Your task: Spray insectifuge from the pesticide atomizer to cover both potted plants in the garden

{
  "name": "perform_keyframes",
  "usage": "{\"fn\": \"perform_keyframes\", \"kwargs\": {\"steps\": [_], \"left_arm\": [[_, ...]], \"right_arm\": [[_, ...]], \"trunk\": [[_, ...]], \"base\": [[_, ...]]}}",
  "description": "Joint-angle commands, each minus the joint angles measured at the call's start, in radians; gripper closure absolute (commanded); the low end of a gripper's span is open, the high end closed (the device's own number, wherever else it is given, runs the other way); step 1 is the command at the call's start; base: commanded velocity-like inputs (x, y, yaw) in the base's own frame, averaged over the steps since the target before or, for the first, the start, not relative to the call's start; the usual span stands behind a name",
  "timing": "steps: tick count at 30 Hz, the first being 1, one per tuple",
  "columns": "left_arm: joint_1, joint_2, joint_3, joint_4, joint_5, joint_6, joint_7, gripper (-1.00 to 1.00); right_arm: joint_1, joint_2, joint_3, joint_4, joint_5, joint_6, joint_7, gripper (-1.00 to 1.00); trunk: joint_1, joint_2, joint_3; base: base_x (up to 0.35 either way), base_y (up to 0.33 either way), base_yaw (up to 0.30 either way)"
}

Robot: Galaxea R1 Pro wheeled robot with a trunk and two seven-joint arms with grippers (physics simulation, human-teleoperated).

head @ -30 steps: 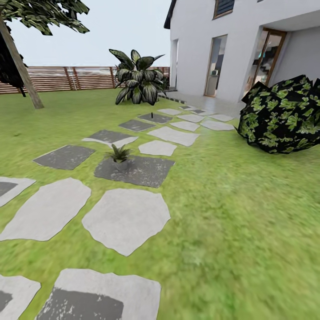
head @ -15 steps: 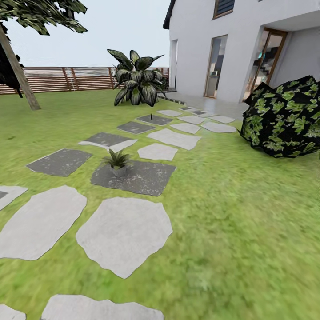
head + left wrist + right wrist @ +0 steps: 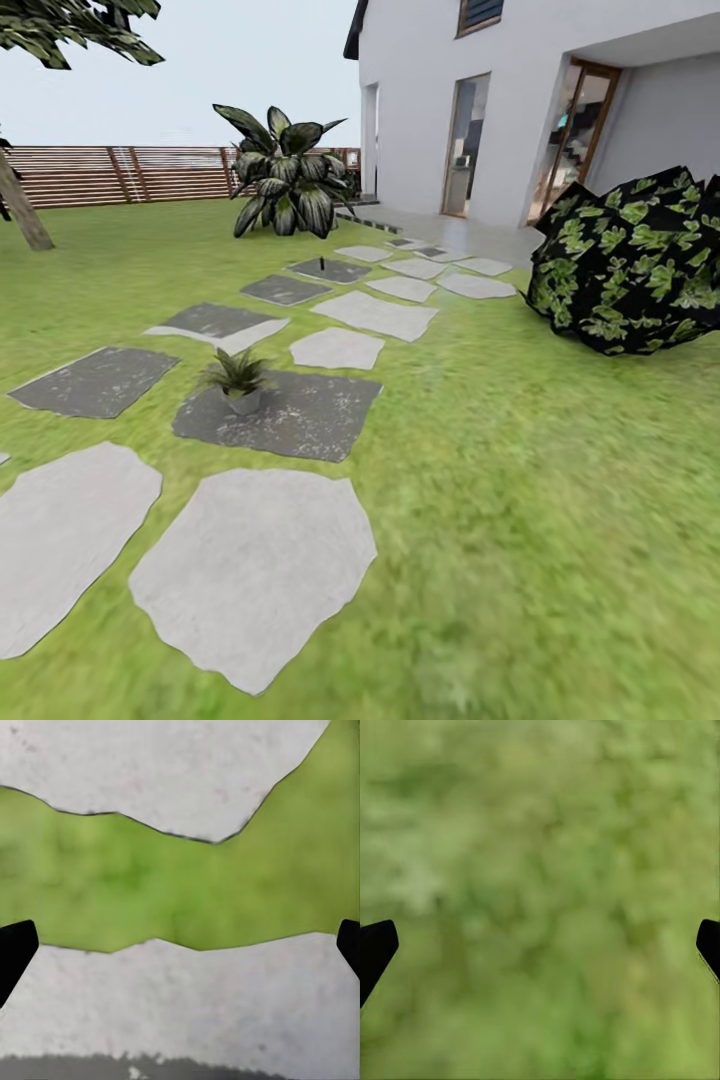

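Head view: lawn (image 3: 560, 480) all around, with a path of stepping stones (image 3: 255, 570) running off toward a white house (image 3: 520, 100). One potted plant (image 3: 238, 378) sitting on a dark stone (image 3: 300, 415), near its left edge, pot small and grey. Further back, a tiny dark upright thing (image 3: 322, 266) standing on another dark stone, too small to say it's the atomizer. Big striped-leaf plant (image 3: 282, 175) behind that, slatted fence (image 3: 110, 175) along the back, dark leafy bush (image 3: 630, 260) off to the right, tree trunk (image 3: 20, 215) at the far left.

Left wrist: left gripper (image 3: 180, 949) wide open, holding nothing, dark fingertips (image 3: 15, 952) at both edges. Below, a strip of grass between two pale stones.

Right wrist: right gripper (image 3: 540, 949) also spread wide and empty, tips (image 3: 375, 949) at the edges, blurry grass underneath.
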Motion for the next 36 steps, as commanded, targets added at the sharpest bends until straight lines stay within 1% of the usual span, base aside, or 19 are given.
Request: {"fn": "perform_keyframes", "kwargs": {"steps": [1,36], "left_arm": [[0.0,0.0,-0.001,0.001,-0.005,-0.003,0.0,-1.0],[0.0,0.0,-0.001,0.0,-0.005,-0.003,0.0,-1.0]], "right_arm": [[-0.001,0.0,-0.005,0.001,0.008,-0.003,-0.002,-1.0],[-0.001,0.0,-0.005,0.002,0.008,-0.003,-0.002,-1.0]], "trunk": [[0.0,0.0,-0.001],[0.0,0.0,-0.001]], "base": [[0.339,0.0,-0.001],[0.339,0.0,0.0]]}}
